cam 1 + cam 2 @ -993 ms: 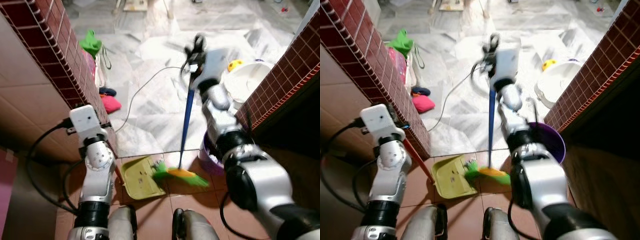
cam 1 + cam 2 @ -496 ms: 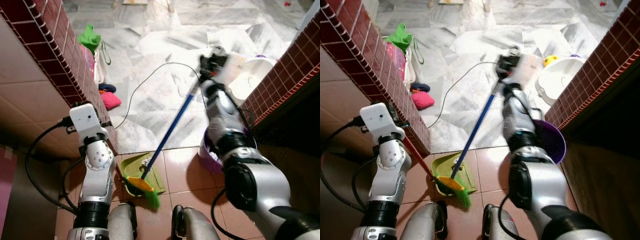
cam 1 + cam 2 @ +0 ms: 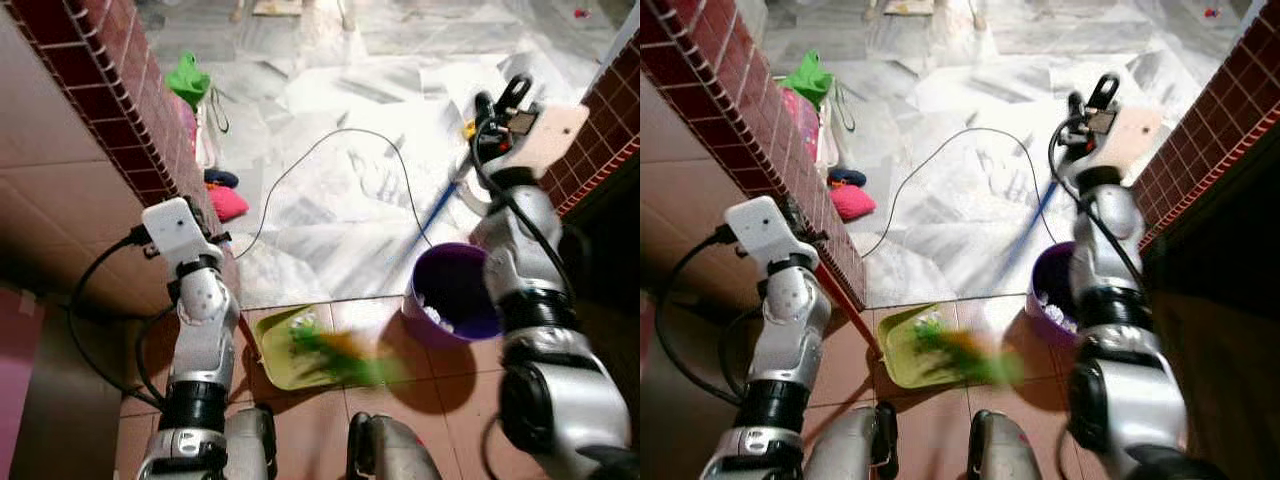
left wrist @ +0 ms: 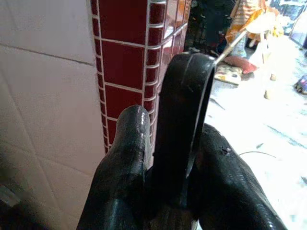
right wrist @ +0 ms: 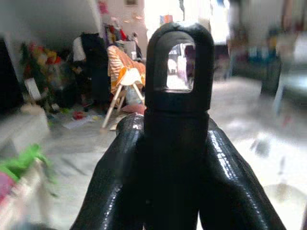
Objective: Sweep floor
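Note:
My right gripper is held high at the right, shut on the black looped end of the broom handle. The blue broom handle slants down to the left. Its green and orange broom head is blurred at the right edge of the yellow-green dustpan, which lies on the red tiles by my feet and holds white scraps. My left gripper is shut on the black loop of the dustpan's handle, close to the red tiled wall. The red dustpan shaft runs down to the pan.
A purple bucket with white scraps stands right of the dustpan. Red tiled walls flank both sides. A black cable loops over the white marble floor. A pink cloth and a green bag lie by the left wall.
My right gripper has carried the top of the broom handle to the right. The broom head has swung from the dustpan's near edge to its right side. The left arm holds still.

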Tool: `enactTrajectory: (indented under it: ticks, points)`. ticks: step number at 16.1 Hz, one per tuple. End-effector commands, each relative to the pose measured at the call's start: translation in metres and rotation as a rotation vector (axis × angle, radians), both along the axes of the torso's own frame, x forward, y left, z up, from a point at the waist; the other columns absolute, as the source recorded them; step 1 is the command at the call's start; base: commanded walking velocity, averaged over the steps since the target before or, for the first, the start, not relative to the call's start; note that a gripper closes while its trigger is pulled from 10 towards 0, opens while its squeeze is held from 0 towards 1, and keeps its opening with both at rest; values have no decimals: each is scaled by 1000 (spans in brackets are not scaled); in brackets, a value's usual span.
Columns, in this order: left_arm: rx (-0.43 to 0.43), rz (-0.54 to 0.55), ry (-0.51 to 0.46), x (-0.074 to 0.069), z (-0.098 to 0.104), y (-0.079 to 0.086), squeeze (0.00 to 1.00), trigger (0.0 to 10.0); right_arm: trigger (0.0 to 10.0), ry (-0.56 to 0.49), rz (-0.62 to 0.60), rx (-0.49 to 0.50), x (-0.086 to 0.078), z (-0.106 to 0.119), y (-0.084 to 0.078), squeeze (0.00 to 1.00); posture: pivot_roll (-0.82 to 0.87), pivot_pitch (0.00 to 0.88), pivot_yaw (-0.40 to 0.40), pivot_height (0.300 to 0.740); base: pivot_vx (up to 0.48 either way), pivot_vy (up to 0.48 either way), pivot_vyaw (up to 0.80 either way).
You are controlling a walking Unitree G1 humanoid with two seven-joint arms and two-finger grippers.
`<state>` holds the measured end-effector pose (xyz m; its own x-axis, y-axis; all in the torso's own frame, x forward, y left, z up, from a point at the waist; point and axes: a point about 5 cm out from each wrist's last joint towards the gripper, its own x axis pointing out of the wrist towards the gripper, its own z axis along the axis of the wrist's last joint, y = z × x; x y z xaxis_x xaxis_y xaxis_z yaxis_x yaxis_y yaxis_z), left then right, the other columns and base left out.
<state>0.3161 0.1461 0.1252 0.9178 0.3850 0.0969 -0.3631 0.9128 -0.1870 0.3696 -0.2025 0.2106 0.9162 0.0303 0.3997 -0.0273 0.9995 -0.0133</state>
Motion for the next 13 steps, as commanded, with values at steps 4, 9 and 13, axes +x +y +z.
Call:
enactTrajectory:
  ticks: [4, 9, 13]
  points:
    - [-50, 4, -29, 11, 5, 8, 0, 10000, 10000, -7, -68, -63, -11, -4, -15, 0, -97, 30, -38, 740, 0, 0, 0]
    - [-41, 2, -18, 18, 3, 7, 0, 10000, 10000, 27, -79, -61, -9, -10, -12, 0, -111, 3, -39, 740, 0, 0, 0]
    - [-55, -102, 58, 12, -16, -18, 0, 10000, 10000, 146, -179, 133, -4, -31, 9, 0, -102, 0, -29, 740, 0, 0, 0]
